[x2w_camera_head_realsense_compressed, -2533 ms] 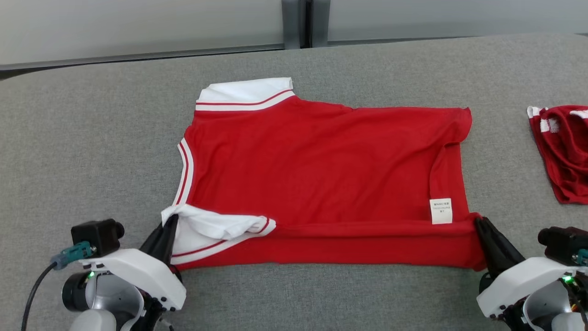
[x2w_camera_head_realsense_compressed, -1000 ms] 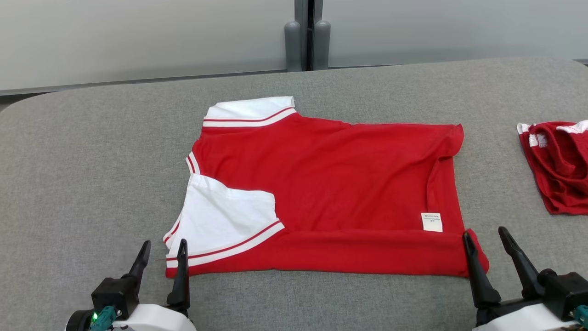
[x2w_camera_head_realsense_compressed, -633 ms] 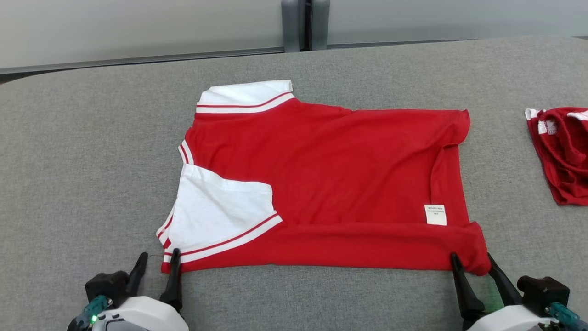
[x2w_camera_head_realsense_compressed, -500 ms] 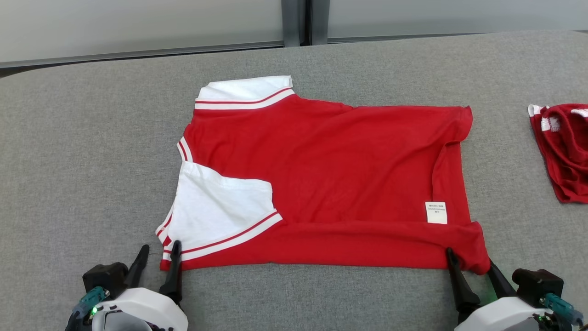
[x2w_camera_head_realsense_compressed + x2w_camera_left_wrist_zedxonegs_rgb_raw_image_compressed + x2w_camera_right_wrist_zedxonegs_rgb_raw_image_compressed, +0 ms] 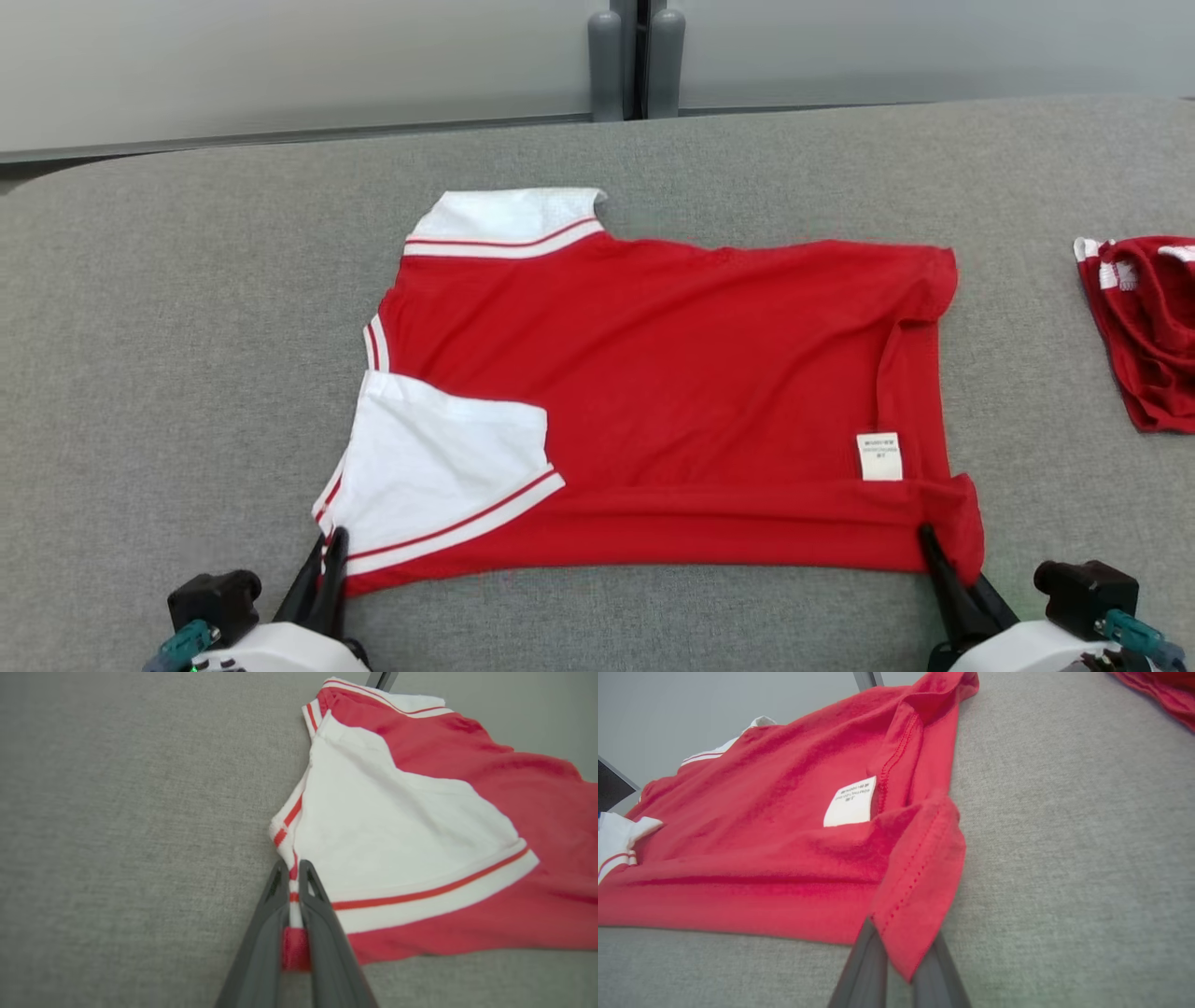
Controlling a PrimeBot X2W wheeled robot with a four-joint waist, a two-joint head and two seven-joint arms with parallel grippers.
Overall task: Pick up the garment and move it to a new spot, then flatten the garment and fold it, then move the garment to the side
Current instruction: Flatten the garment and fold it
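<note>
Table point(image 5: 187, 280): grey cloth surface, bore everything.
Garment point(image 5: 672, 373): red shirt with white sleeves lay flat mid-table, near edge folded over.
Second garment point(image 5: 1144, 327): crumpled red, far right, well apart.
Left gripper point(image 5: 289, 870): clamped on the near left corner, at the sleeve trim.
Right gripper point(image 5: 948, 546): pinched the near right hem corner.
Care label point(image 5: 878, 456): white, near that corner.

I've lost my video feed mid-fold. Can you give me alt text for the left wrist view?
The left gripper is shut on the near corner of a red fabric shirt, pinching its red-and-white striped edge. A white sleeve with a red stripe lies flat over the shirt's red body, on a grey felt-like tabletop.
</note>
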